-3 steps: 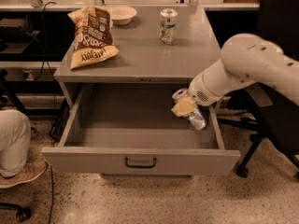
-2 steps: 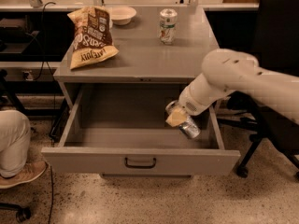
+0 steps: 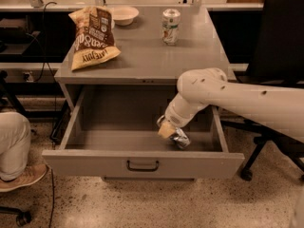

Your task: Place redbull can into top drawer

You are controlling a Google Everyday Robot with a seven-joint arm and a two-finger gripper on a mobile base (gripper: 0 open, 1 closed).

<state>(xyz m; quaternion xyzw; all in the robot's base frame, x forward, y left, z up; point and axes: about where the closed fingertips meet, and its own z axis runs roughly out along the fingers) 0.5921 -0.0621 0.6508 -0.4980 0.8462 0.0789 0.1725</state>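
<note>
The top drawer [image 3: 95,161] of the grey cabinet stands pulled wide open, with its small dark bar handle [image 3: 142,166] on the front panel. My white arm reaches in from the right. My gripper [image 3: 172,133] is low inside the drawer, at its front right. It is starting to open around the redbull can [image 3: 181,139], a slim silver can. The can is tilted, with its lower end close to or on the drawer floor. Part of the can is hidden by the fingers [image 3: 165,130].
On the cabinet top [image 3: 142,56] lie a chip bag [image 3: 93,37], a white bowl [image 3: 122,14] and a shorter silver-and-green can [image 3: 171,26]. A black office chair [image 3: 280,42] stands at the right. A person's leg and shoe [image 3: 16,151] are at the left.
My gripper has moved down and to the left with the can, from above the drawer's right rim to deep inside the drawer near its floor.
</note>
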